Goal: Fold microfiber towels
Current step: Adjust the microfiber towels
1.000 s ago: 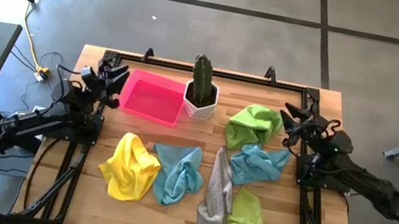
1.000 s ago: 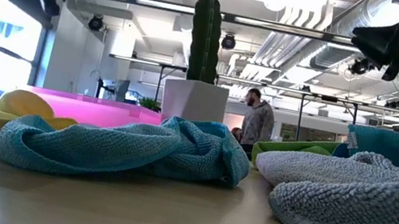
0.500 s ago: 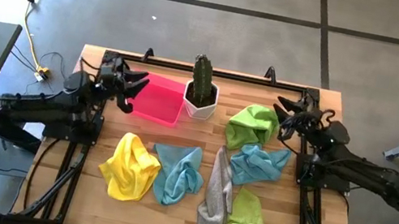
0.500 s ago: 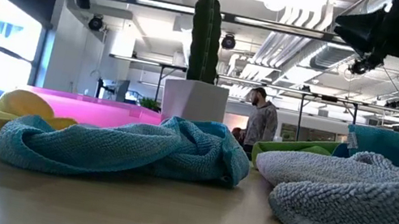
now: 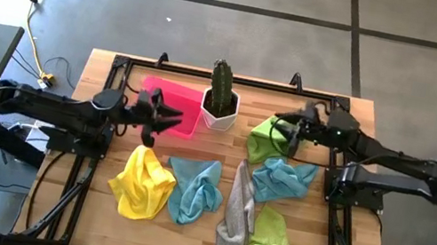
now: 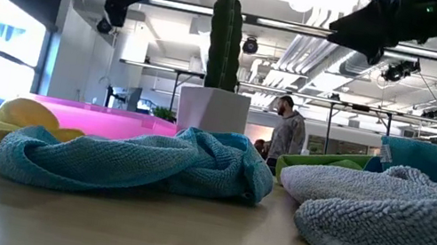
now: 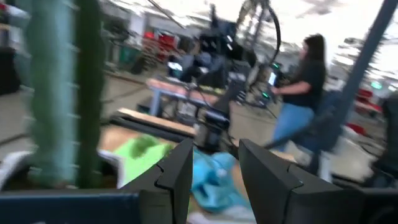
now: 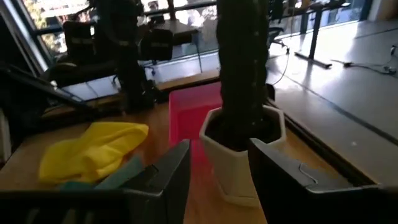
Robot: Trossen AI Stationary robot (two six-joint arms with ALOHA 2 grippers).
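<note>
Both pairs of fingers stand spread on nothing: the left gripper (image 5: 167,119) has swung inward over the pink tray (image 5: 186,106), the right gripper (image 5: 282,127) over the far lime green towel (image 5: 275,140). All six microfiber towels (image 5: 215,194) lie crumpled and unfolded, so folding is only starting.

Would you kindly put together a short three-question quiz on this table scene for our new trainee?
1. True or false: the right tool hangs over a lime green towel.
2. How many light blue towels lie on the table?
3. What stands right beside the pink tray? A) a potted cactus B) a kettle C) a stack of folded towels

Key:
1. True; it holds nothing.
2. Two: one beside the yellow towel, one near the grey towel.
3. A, the potted cactus.
</note>
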